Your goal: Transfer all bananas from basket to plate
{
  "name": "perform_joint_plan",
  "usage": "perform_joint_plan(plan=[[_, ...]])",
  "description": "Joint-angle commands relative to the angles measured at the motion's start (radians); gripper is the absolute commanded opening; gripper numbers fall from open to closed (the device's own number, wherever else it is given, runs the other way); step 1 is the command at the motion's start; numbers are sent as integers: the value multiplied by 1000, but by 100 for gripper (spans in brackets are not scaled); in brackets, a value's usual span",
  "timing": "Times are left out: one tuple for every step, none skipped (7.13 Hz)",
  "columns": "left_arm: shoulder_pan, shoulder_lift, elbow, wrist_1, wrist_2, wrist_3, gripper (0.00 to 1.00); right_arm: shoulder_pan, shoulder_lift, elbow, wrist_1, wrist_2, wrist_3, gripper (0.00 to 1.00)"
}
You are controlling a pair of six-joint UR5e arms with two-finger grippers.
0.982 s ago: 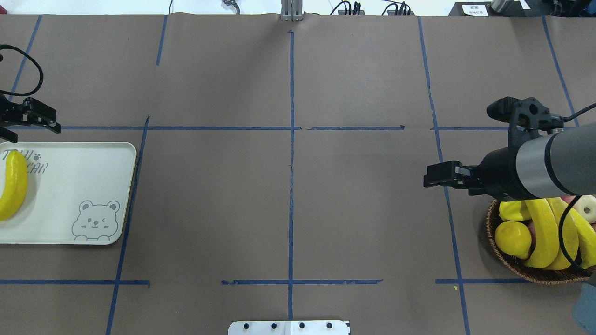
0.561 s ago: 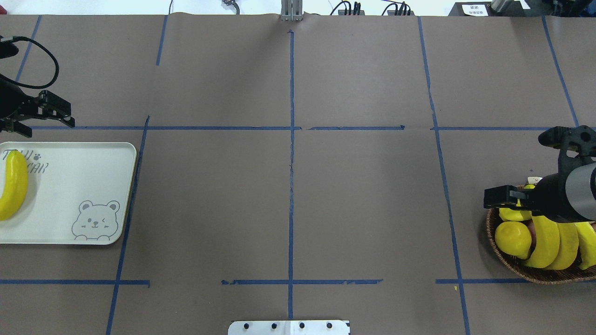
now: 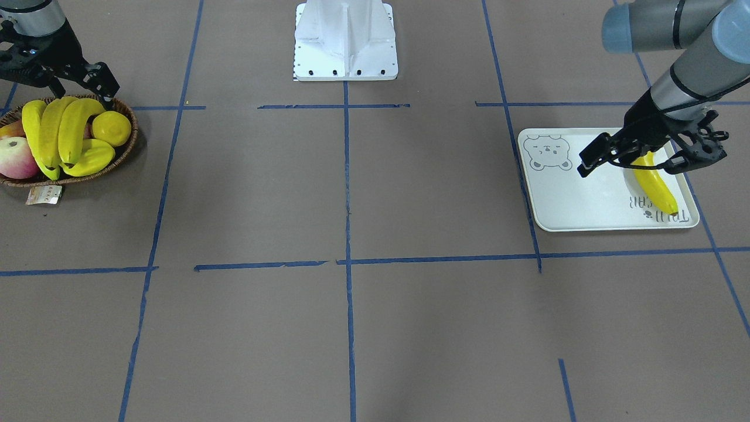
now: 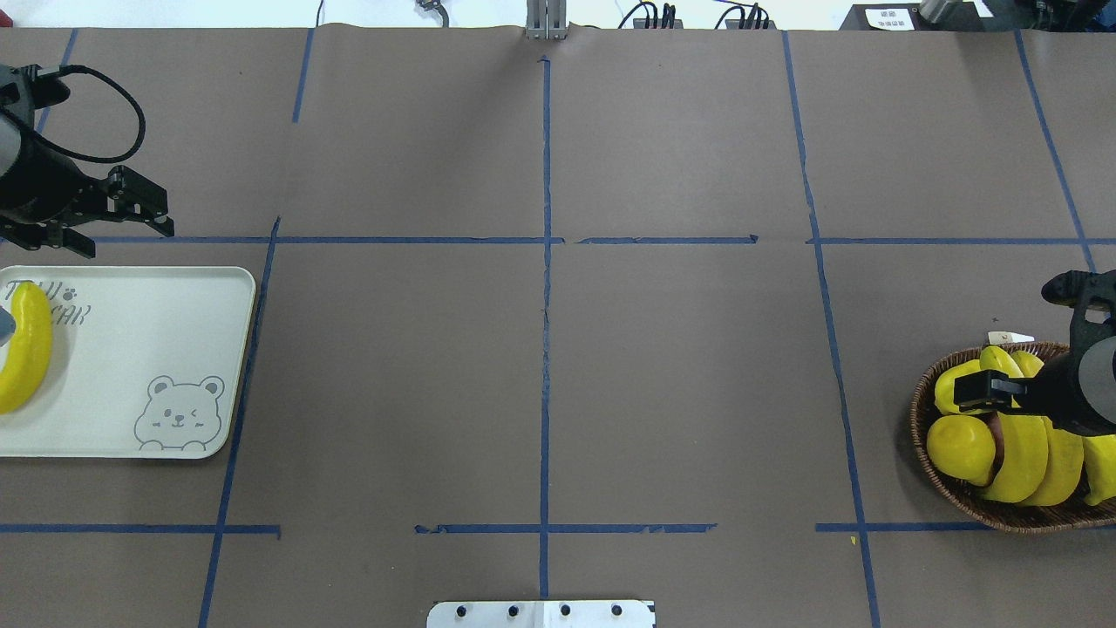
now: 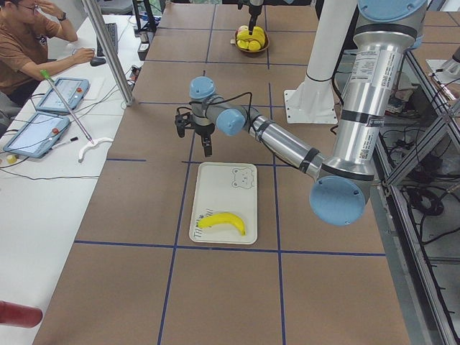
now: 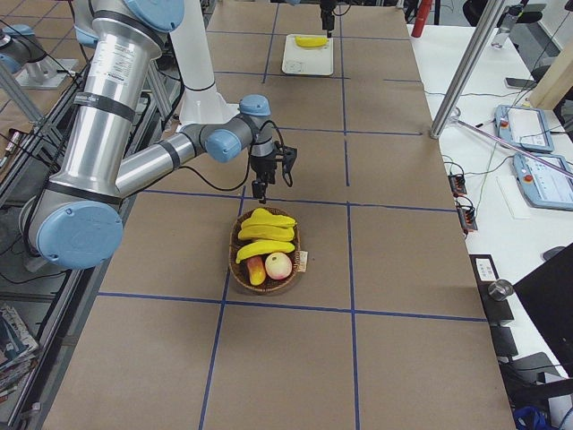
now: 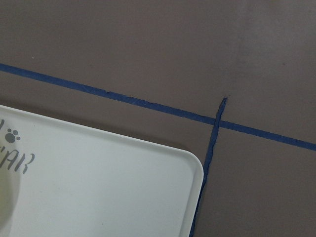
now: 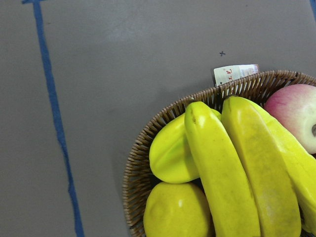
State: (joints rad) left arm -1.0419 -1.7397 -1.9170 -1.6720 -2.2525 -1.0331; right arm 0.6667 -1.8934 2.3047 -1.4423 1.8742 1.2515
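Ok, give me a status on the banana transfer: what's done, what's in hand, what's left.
Done: one banana lies on the plate. In hand: nothing. The left gripper is open and empty just past the plate, and the right gripper hovers open over the edge of the basket. Left: three bananas lie in the basket, so most of the job remains.

plate (image 7: 123, 197): grey lettering, only "AR" legible beside a paw print (image 7: 11, 135) | tag (image 8: 236, 74) on basket (image 8: 148, 163): red print, unreadable
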Motion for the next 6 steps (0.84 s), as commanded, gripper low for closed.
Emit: perform_joint_plan(plan=[[22,-17,-4,0,2,-30,99,-15,-3,-39,0,5,-4,100],[28,-23,-4,0,2,-36,99,-25,-4,-51,-1,6,-6,100],[31,-24,-4,0,2,-36,99,-28,-3,-69,0,6,-6,100],[32,-26,-4,0,2,-36,99,-32,-3,-82,0,6,-6,100],[32,-27,-4,0,2,-36,99,-32,-3,-94,-1,8,-6,100],[32,-37,-4,0,2,-38,99,-39,-3,-105,-1,8,-6,100]])
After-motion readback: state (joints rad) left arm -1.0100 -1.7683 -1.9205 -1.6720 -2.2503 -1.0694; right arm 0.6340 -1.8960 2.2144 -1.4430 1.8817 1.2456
